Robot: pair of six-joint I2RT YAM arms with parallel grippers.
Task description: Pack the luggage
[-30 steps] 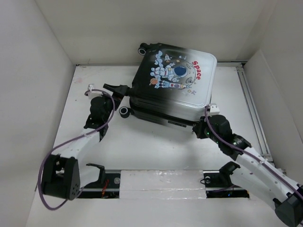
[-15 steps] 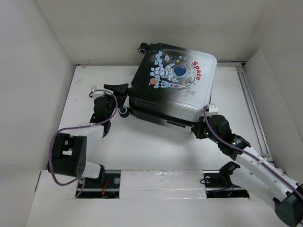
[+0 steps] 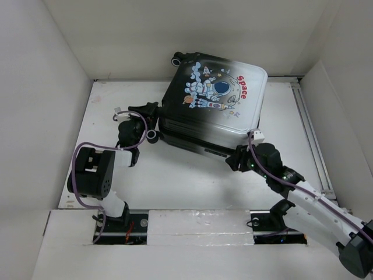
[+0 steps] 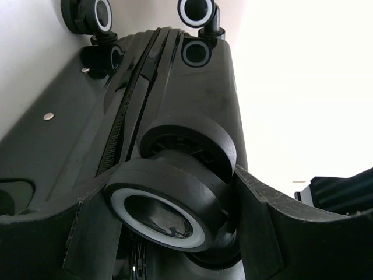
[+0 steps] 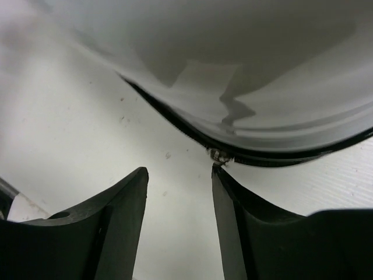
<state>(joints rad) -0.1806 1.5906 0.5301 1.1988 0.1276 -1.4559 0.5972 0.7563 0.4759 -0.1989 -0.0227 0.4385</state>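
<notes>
Luggage (image 3: 215, 99) lies closed at rear centre of bench (image 3: 175, 175). Left gripper (image 4: 166, 195) is clamped on its near-left wheel (image 4: 160, 217). Right gripper (image 5: 179, 171) stands parted, holding nothing, just beside the near-right corner.

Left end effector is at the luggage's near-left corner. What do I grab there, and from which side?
Grip the caster wheel at that corner of the luggage, coming in from the left, level and well above the table. It juts out from the broad, smooth shell, which looks too wide to pinch. The left end effector has a finger on each side of it.
</notes>
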